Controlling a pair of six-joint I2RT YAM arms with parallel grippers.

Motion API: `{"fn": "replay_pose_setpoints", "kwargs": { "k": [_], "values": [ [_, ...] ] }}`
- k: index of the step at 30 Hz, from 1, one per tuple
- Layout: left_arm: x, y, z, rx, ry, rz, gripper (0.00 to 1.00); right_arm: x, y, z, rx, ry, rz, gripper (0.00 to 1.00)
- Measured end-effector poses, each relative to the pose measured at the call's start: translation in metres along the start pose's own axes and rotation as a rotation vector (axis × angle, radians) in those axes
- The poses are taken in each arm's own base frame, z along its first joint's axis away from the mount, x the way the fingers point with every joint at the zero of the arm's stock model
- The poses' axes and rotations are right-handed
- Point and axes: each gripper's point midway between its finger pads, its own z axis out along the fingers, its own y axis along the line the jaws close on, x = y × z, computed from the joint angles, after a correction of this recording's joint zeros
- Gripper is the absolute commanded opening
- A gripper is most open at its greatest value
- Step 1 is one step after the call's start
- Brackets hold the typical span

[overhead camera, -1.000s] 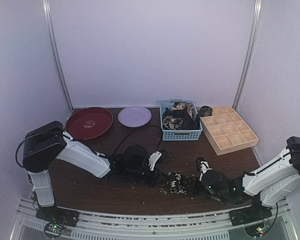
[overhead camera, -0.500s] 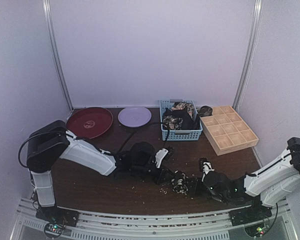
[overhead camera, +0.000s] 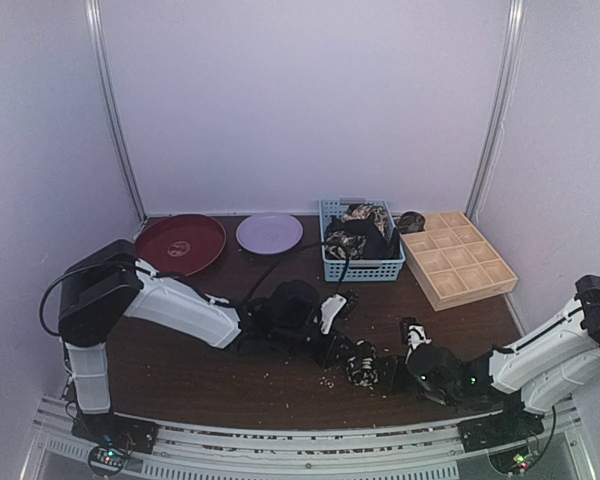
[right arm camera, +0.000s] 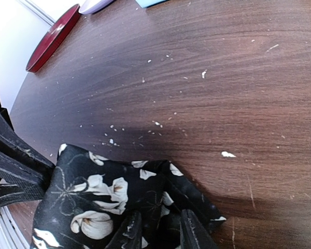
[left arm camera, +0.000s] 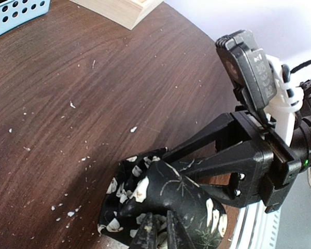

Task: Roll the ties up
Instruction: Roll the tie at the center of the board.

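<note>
The tie (overhead camera: 360, 366) lies on the surface (overhead camera: 180, 372) as a short, bunched bundle near the front edge, right of the middle. It sits between the two arms and well clear of the basket (overhead camera: 361, 268) and the tray (overhead camera: 467, 292) behind it.

No loose tail shows in any view, so I cannot make out a long axis. From above the wad looks about as wide as it is deep.

The left tool (overhead camera: 342, 351) reaches it from the left and slightly from behind. In the left wrist view its fingertips are pressed close together on the near edge of the fabric, pinching the tie (left arm camera: 160, 205).

The right tool (overhead camera: 388, 373) comes in from the right. Its wrist view shows its fingers set on either side of a fold of the tie (right arm camera: 101, 199), nipping it, though with more gap than the left pair.

The two tools face each other along a roughly left-right line with the bundle touching both, so neither arm is nearer.

In my judgement the next move depends on that line. One tool would need to anchor the wad while the other turns or tucks it, and if both pull outward the roll may open.
</note>
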Motion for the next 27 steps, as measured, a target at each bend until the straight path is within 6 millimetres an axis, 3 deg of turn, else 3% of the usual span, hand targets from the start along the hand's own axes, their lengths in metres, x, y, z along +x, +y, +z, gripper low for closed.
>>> {"fn": "replay_pose_setpoints", "kwargs": {
  "k": [10,17,21,27],
  "values": [
    [0.003,-0.005,0.007,0.002,0.021,0.011,0.12,-0.006,-0.013,-0.012,0.062,-0.005,-0.018,0.33],
    [0.006,-0.004,0.007,-0.008,0.041,0.008,0.12,-0.013,-0.013,-0.022,0.056,-0.014,0.005,0.39],
    [0.007,-0.002,0.008,-0.014,0.045,0.012,0.12,-0.022,-0.004,-0.029,0.019,-0.036,0.034,0.45],
    [0.009,0.000,0.009,-0.024,0.049,0.011,0.12,-0.034,0.023,-0.038,-0.111,-0.054,0.089,0.54]
  ]
}}
